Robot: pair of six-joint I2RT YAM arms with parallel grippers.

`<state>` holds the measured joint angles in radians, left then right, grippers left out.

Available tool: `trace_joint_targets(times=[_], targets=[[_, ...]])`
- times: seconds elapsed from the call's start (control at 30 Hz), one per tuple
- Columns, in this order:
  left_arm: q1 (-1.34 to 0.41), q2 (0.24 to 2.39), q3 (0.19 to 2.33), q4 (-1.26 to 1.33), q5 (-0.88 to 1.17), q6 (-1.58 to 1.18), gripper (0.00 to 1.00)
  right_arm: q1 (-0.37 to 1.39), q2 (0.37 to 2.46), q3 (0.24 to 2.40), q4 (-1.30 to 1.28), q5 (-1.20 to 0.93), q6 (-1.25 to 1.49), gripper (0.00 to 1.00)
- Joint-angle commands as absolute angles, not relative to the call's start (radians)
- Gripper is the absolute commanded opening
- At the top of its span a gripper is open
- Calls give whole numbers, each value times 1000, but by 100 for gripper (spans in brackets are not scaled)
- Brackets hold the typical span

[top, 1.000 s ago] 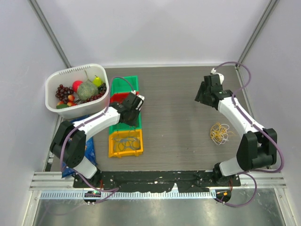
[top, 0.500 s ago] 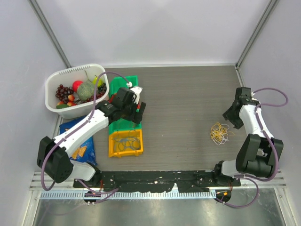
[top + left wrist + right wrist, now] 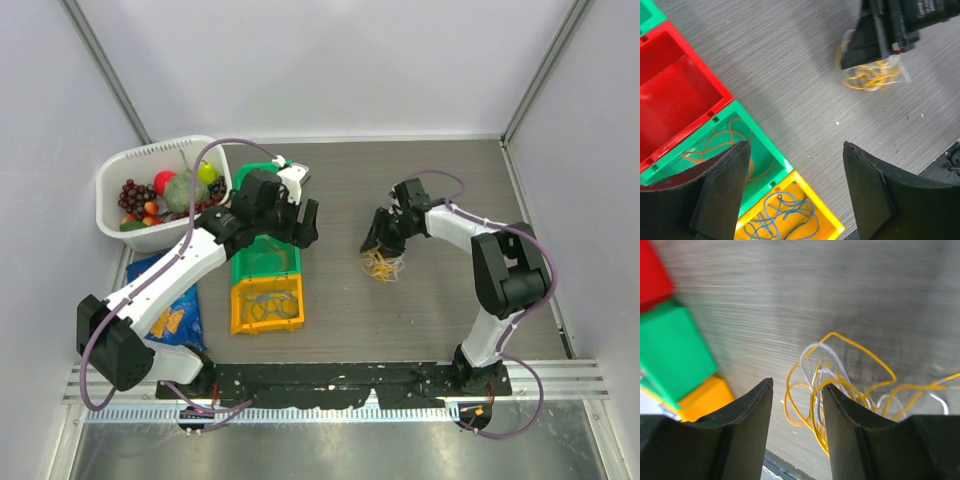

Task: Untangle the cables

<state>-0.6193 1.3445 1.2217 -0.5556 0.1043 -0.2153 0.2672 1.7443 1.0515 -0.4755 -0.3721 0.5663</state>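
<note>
Left gripper [image 3: 795, 150] is found wide apart and empty over the green bin [image 3: 762, 132]. Right gripper [image 3: 379, 243] is found parted. Yellow-white cables [image 3: 381, 266] are noted at its 6 o'clock.

White fruit basket [image 3: 160, 150] beside coloured bins [image 3: 268, 326], blue packet [image 3: 172, 320] nearby

My left arm [image 3: 185, 270] and right arm [image 3: 455, 222] wear white shells over black joints, a thin purple hose [image 3: 235, 141] looping along each. My left tool [image 3: 795, 150] and right tool [image 3: 796, 390] end in matte black curved fingers [image 3: 867, 200].
</note>
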Motion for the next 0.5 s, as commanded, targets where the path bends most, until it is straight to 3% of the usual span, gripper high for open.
trace_joint_targets(times=[0.0, 0.3, 0.43, 0.47], targets=[[-617, 1388, 1255, -491, 204, -232, 76, 290, 1752, 1158, -327, -479, 640, 50], [-690, 1512, 1256, -427, 267, -204, 79, 288, 1634, 1128, -436, -378, 476, 56], [-739, 1604, 1288, -371, 226, -172, 65, 279, 1647, 1115, -448, -357, 445, 53], [-744, 1627, 1304, -367, 224, -175, 60, 281, 1666, 1121, -448, -386, 439, 47]])
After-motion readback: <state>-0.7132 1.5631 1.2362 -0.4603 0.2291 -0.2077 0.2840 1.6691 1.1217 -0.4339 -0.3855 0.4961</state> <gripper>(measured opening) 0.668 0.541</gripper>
